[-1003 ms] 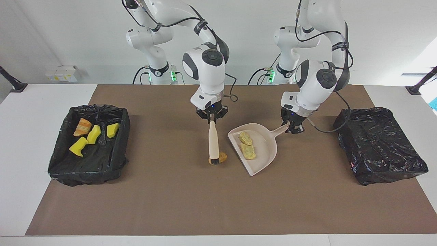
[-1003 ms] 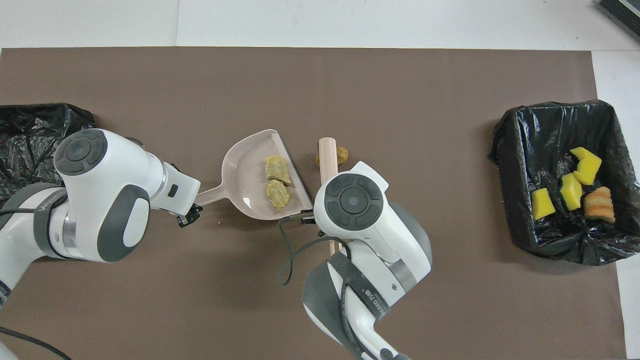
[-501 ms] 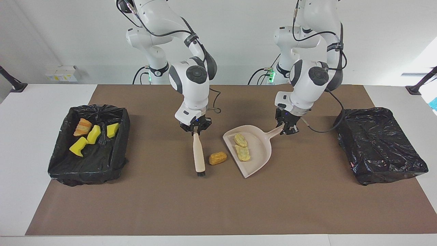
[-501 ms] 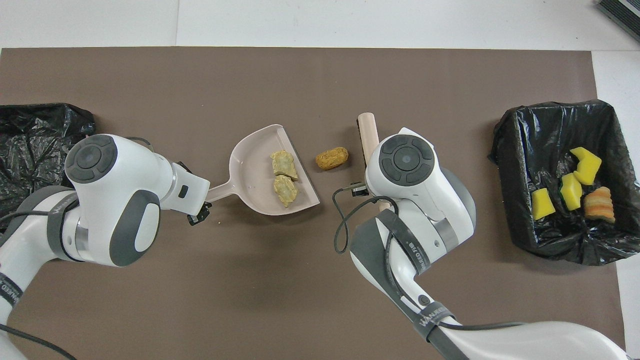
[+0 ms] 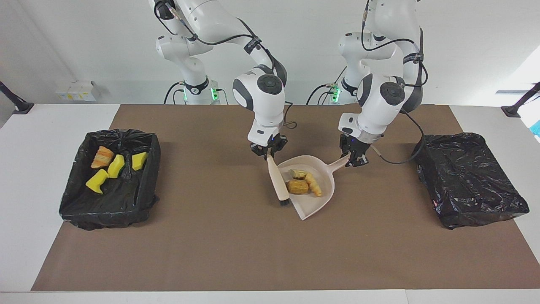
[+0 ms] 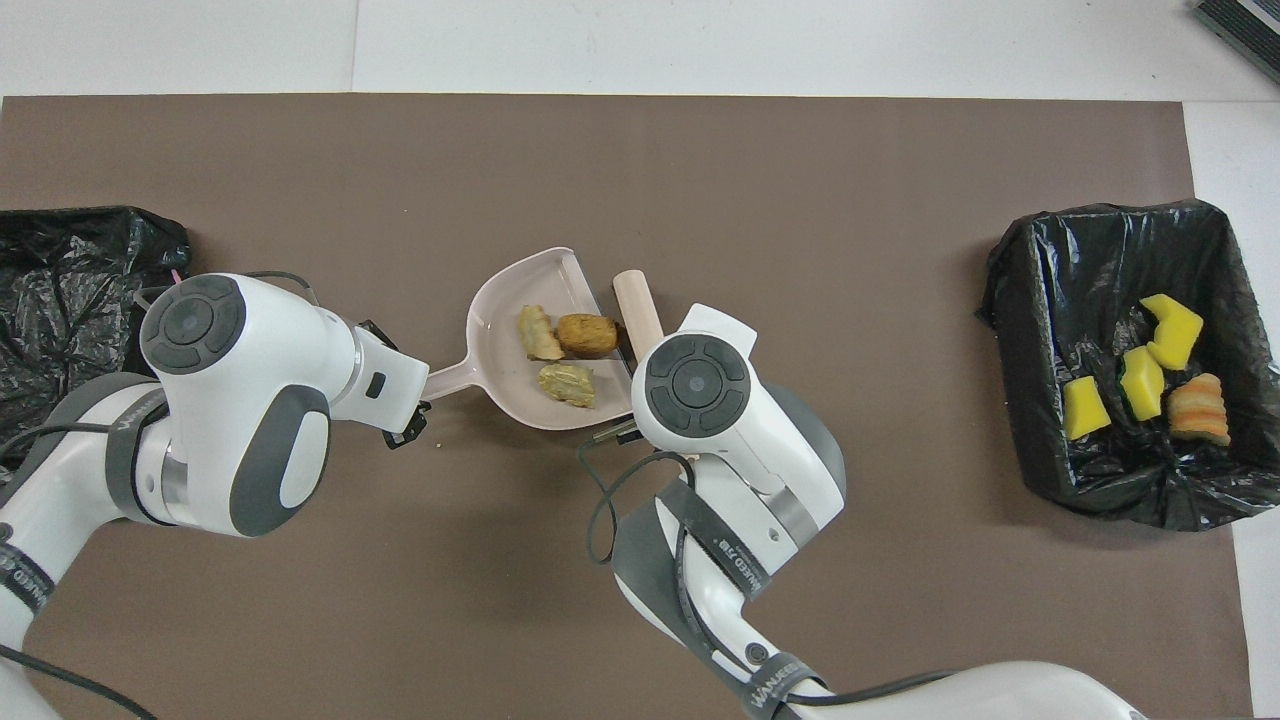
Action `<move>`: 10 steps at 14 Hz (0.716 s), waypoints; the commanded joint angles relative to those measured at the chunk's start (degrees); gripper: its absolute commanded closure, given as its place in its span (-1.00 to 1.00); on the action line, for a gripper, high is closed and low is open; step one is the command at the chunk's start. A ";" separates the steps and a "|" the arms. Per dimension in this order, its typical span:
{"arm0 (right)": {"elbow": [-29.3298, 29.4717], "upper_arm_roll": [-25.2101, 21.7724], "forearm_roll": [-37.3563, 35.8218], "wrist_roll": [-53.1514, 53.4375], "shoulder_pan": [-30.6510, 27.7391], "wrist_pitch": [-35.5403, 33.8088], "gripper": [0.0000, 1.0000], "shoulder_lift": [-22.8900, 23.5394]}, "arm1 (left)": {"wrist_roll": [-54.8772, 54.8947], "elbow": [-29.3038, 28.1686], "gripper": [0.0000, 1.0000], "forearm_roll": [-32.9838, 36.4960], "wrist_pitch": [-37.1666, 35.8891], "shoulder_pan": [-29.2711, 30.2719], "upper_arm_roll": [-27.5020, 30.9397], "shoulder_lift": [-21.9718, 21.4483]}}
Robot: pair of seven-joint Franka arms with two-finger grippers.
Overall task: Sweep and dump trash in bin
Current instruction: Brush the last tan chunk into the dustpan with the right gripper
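Swept since a moment ago, the orange bread-like lump now sits in the beige plastic dustpan mid-tabletop. Right gripper clamps the beige-handled brush; left gripper pinches the pan's handle. Light, crumbly lumps: carry level.

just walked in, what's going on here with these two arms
They are sweeping scraps into a dustpan. The left hand holds the pan's handle; the right hand holds a brush at the pan's open edge. Three bread lumps lie in the pan. Four scraps already sit in the bin at the right arm's end.
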 commanded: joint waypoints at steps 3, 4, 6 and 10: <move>0.82 0.45 4.65 -1.85 0.89 1.30 1.00 -0.43 | -0.63 -1.61 1.00 0.29 1.84 0.19 0.56 -1.46; 0.82 0.45 4.48 -1.86 0.28 0.24 1.00 -1.39 | -0.71 -1.44 1.00 0.12 1.93 0.89 0.56 -1.29; 0.91 -0.16 4.22 -1.68 0.01 -4.58 1.00 -4.90 | -0.71 -0.91 1.00 -0.32 1.93 2.65 0.56 -1.02; -1.19 0.27 3.77 5.40 0.62 -11.81 1.00 -11.58 | -0.63 -0.74 1.00 -0.50 1.23 6.33 0.56 -3.38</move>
